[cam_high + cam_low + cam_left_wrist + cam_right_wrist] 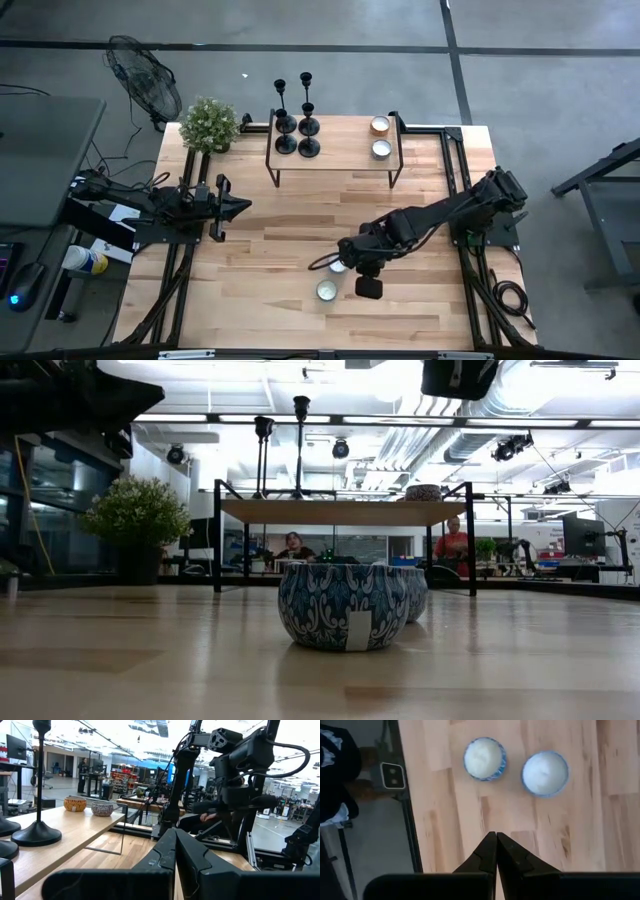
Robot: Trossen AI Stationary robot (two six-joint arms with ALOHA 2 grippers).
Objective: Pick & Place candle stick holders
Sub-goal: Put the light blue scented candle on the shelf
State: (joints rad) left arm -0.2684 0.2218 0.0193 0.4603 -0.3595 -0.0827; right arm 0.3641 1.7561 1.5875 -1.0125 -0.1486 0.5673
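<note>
All four holders stand together on the left end of the raised shelf at the table's far side, so that job looks done — or not begun; I cannot tell which. My right gripper hangs over the near table above two blue candle cups, fingers pressed together, empty. My left gripper waits at the left edge — fingers together too.

Two blue candle bowls under the right gripper.
</note>
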